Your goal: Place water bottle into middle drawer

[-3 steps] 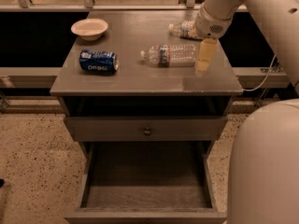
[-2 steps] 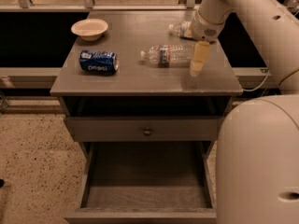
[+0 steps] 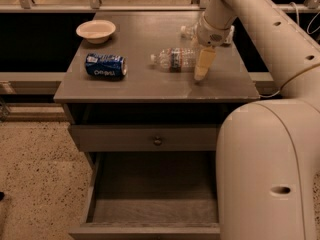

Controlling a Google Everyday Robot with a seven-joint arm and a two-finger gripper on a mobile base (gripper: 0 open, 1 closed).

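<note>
Where tool (image 3: 200,75) overlaps water bottle (image 3: 172,59), base hidden.

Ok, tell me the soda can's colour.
Blue soda can, white lettering, camera view; gripper hangs beside the water bottle.

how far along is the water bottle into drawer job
Done: the middle drawer stands pulled open, with no bottle visible inside. Under way: the gripper is down at the base end of the water bottle, which lies on its side on the cabinet top, not lifted. Left: grasp it, carry it over the front edge and lower it into the drawer.
</note>
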